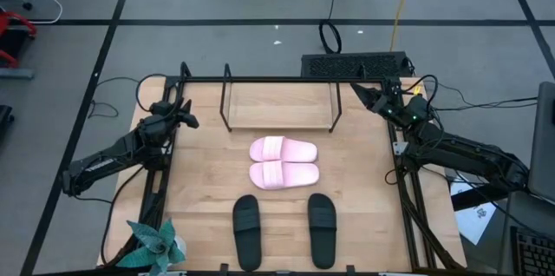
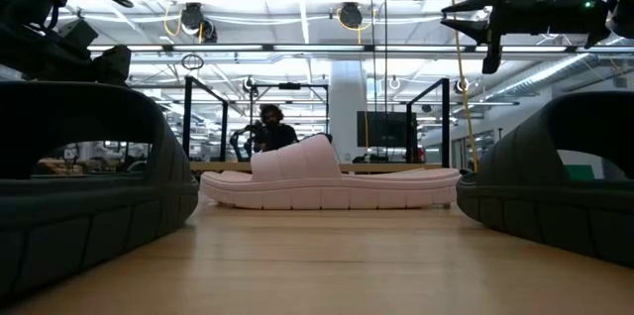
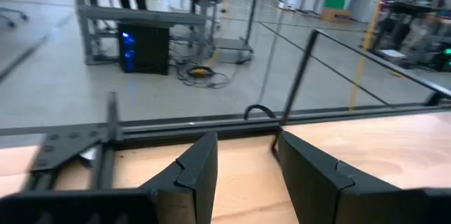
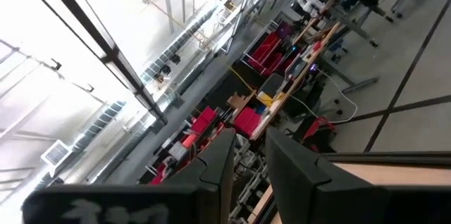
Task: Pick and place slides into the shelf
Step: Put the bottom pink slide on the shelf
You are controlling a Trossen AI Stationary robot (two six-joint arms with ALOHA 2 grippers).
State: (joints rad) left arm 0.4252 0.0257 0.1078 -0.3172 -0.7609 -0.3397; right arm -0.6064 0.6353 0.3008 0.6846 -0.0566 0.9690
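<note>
Two pale pink slides lie side by side on their soles at the table's middle, lengthwise left to right. The low view shows one pink slide from the side. Two black slides rest on their soles near the near edge; they loom at both sides of the low view. The shelf stands at the far edge with nothing on it. My left gripper hovers open left of the shelf. My right gripper hovers open right of it, raised.
Black table-frame rails run along the left and right edges. A small artificial plant sits at the near-left corner. A black box lies beyond the far edge. A person is far off in the room.
</note>
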